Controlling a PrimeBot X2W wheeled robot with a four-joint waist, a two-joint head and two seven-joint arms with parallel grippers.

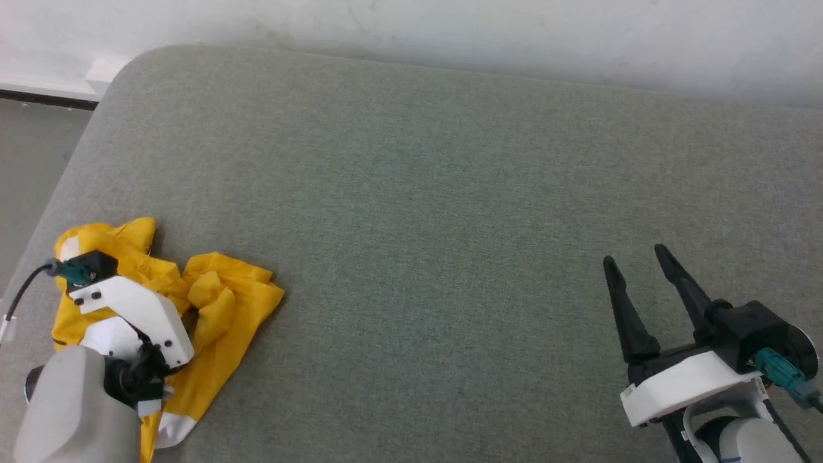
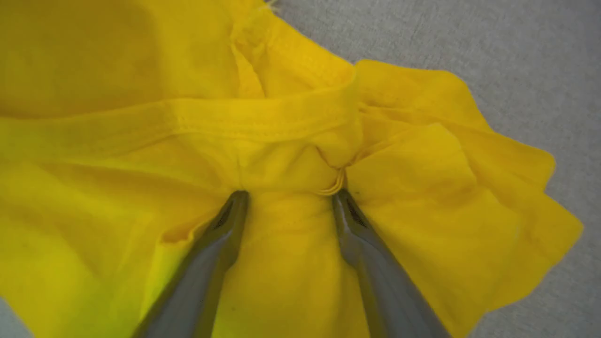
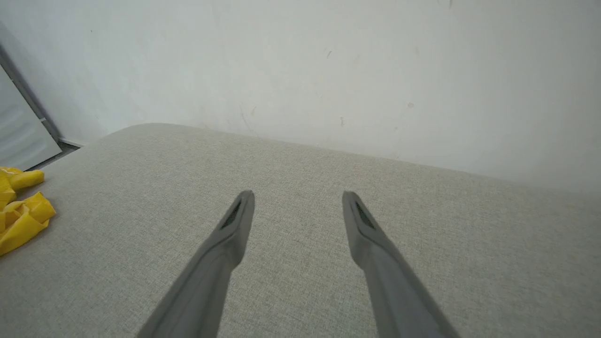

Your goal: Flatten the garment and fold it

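The garment (image 1: 222, 308) is a crumpled bright yellow heap with white patches at the near left of the grey cushioned surface; its edge shows as yellow folds (image 3: 21, 218) in the right wrist view. My left gripper (image 2: 288, 197) stands open, pointing down into the garment (image 2: 422, 188), its fingers (image 2: 220, 234) straddling a bunched ridge of cloth beside a hemmed band. In the head view its white wrist housing (image 1: 138, 312) covers the fingers. My right gripper (image 1: 636, 260) rests open over bare cushion at the near right, its jaws apart (image 3: 298, 199), far from the garment.
The grey cushioned surface (image 1: 450, 193) stretches wide between the two arms. A pale wall (image 1: 450, 32) runs along its far edge. The surface's left edge drops to a grey floor (image 1: 32, 161) close beside the garment.
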